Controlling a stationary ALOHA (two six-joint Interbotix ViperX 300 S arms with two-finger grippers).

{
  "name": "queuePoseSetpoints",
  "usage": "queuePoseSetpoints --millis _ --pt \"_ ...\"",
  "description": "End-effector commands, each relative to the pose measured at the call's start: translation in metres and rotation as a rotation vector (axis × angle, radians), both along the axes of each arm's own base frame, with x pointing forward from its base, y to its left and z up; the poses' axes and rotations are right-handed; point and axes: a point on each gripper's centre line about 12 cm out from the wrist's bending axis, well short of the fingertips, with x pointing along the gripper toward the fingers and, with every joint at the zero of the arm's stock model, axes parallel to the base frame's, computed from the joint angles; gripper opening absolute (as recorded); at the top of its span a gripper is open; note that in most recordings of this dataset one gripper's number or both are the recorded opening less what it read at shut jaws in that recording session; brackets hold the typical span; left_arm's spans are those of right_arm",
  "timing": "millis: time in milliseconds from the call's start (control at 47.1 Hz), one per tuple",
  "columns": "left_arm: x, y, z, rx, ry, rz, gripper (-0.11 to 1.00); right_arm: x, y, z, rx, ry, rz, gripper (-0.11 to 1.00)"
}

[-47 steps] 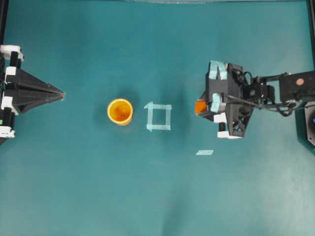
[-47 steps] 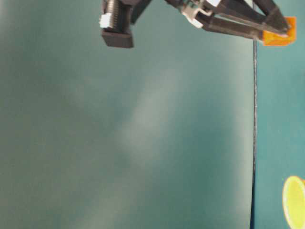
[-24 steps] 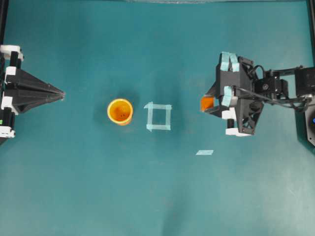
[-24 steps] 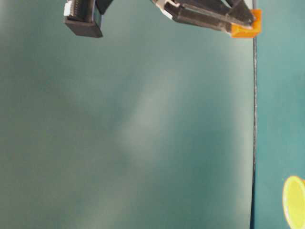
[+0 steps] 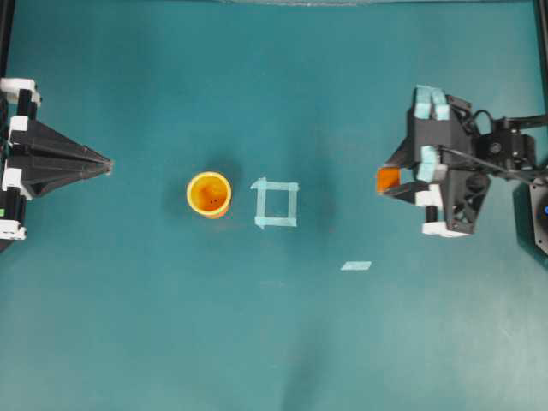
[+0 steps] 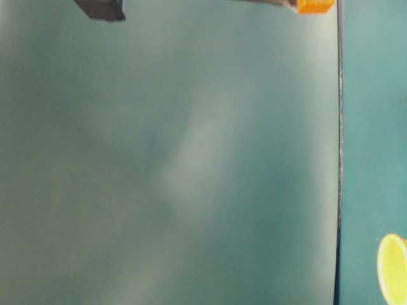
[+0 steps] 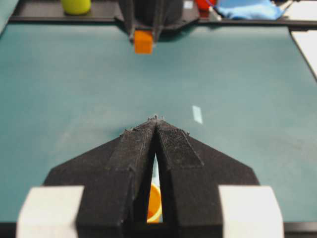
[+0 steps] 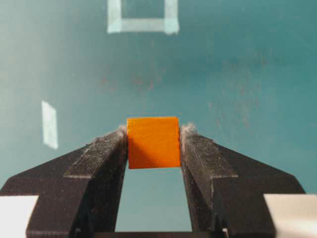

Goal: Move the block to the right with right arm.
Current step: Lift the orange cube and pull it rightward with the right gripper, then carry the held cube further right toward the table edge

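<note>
I have the block pinched between the two fingers of my right tool, the pads closed against its opposite faces with nothing else in the grip. From overhead the block sits at the tips of that tool, out on the right part of the teal surface, well apart from the taped square and the yellow-orange cup near the middle. In the table-level view the block looks to be held clear of the surface rather than resting on it — so I judge this to be the carrying step, with the pick already made. My left tool lies at the far left, fingers together, holding nothing. What the next move calls for, I think, is lowering the block gently until it meets the surface, then parting the fingers evenly so it does not tip or drag — and lifting away straight.
</note>
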Motion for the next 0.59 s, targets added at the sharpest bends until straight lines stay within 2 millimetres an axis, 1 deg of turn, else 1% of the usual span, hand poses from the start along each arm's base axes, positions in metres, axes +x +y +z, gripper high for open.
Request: queuePoseSetpoints --millis 0,297,424,573 --pt "0.003 0.000 0.011 0.003 -0.026 0.001 0.00 -0.005 0.001 0.011 0.006 -0.028 -0.001 0.45" --pt "0.003 0.000 0.011 0.003 -0.025 0.001 0.00 -0.035 0.003 0.023 0.041 -0.036 -0.032 0.45" --pt "0.003 0.000 0.011 0.003 -0.025 0.001 0.00 -0.048 0.004 0.031 0.058 -0.051 -0.049 0.45" --pt "0.003 0.000 0.010 0.003 -0.023 0.001 0.00 -0.062 0.005 0.037 0.061 -0.034 -0.052 0.45"
